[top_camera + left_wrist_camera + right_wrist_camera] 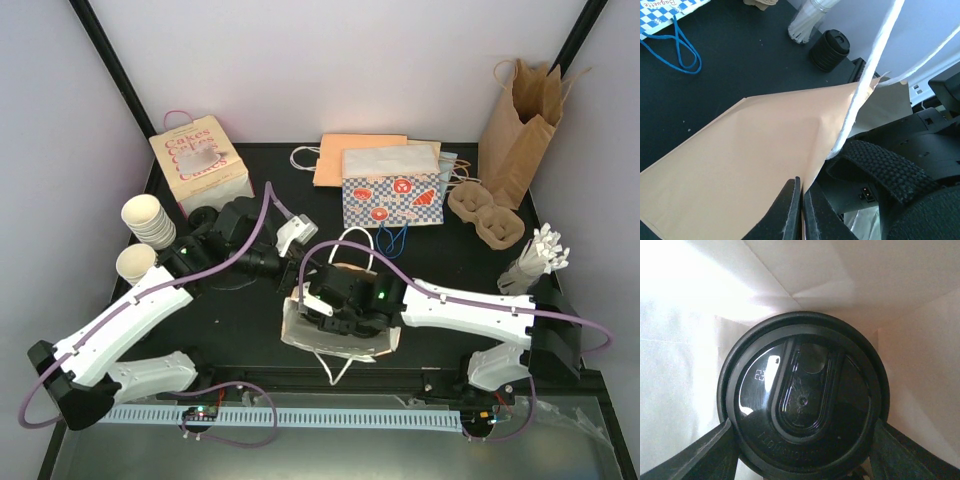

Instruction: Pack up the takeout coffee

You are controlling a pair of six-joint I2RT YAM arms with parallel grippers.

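- The takeout coffee (802, 395) sits inside an open tan paper bag (340, 345) near the middle of the black table (250, 330). Only its round black lid shows, because the lid covers the cup body below.
- The right gripper (802, 450) reaches into the bag and clasps the cup. One dark finger (710, 452) meets it on each side, just under the lid rim.
- The left gripper (801, 200) has its fingertips pressed together, pinching the bag's upper edge beside a white rope handle (870, 75).
- From above, the right wrist and the bag's mouth hide the cup completely. Only the right wrist camera sees it, ringed by pale bag walls.
- The left wrist camera alone shows a stack of black lids (830, 49) beyond the bag.
- Around the bag:
  - lidless cream cups (150, 222) to the left
  - a "Cakes" box (200, 160) at the back left
  - a blue checked bag (392, 195) behind
  - a pulp cup carrier (485, 215) and a tall brown bag (520, 125) at the back right
  - white straws (535, 260) to the right
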